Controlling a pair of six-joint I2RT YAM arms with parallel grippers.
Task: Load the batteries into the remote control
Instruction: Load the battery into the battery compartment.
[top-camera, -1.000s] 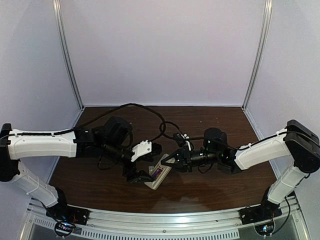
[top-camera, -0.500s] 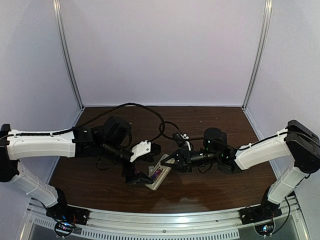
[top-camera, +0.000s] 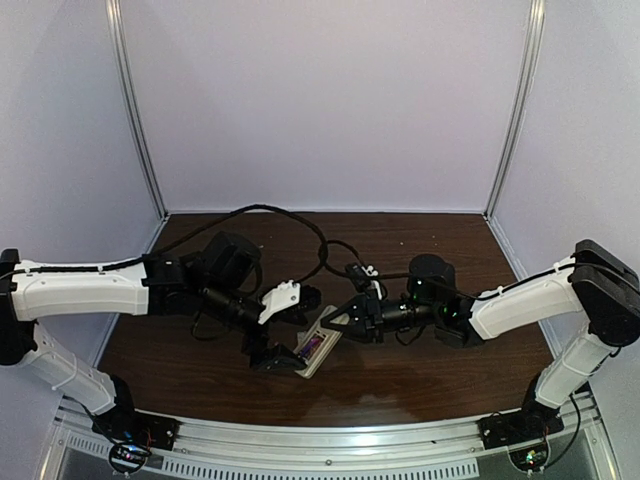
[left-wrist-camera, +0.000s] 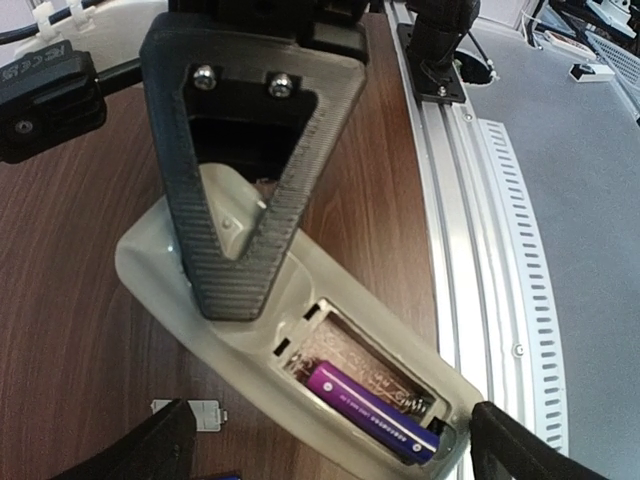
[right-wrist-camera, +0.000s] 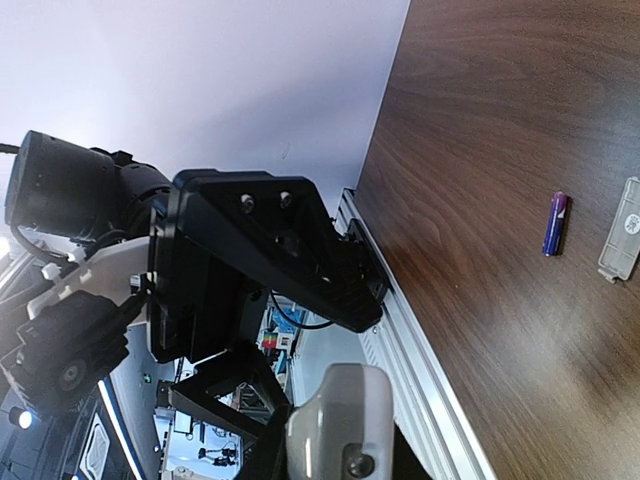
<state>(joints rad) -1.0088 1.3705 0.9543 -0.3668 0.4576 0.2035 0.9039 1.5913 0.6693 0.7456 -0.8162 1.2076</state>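
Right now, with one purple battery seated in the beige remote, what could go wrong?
The right gripper holds the beige plastic remote control at one end only; pressing the next cell in could lever it loose. The second purple cylindrical battery lies loose on the brown table and may roll.

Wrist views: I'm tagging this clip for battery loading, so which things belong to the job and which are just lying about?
Job:
remote control
seated battery, in the remote's recess
loose battery

Lying about:
flat grey-white cover piece
black cable
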